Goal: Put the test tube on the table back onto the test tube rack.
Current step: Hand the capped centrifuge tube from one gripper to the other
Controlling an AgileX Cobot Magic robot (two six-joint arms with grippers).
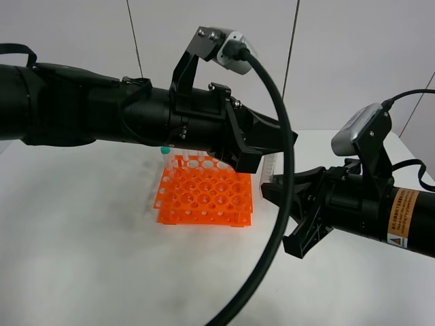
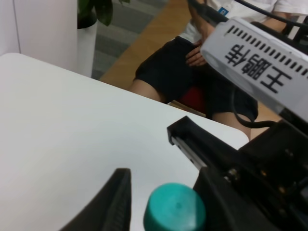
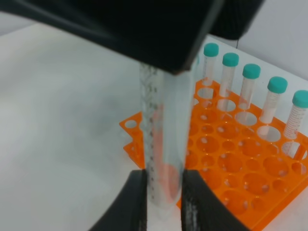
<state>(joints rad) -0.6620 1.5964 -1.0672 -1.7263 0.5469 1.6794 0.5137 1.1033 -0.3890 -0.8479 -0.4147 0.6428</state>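
Observation:
The test tube (image 1: 269,166) stands upright in the air just right of the orange test tube rack (image 1: 204,197), above the white table (image 1: 81,231). My right gripper (image 1: 272,187) is shut on its lower part; the right wrist view shows the clear graduated tube (image 3: 161,134) pressed between the two fingers (image 3: 139,202). My left gripper (image 1: 255,159) reaches across at the tube's top. In the left wrist view the teal cap (image 2: 175,209) sits between its jaws, with a gap to one finger (image 2: 120,192).
Several teal-capped tubes (image 3: 250,86) stand in the rack's back row (image 3: 231,163); one shows at the rack's left corner (image 1: 165,151). A seated person (image 2: 192,77) and a plant pot (image 2: 86,43) are beyond the table's edge. The left arm's cable (image 1: 282,204) hangs over the front.

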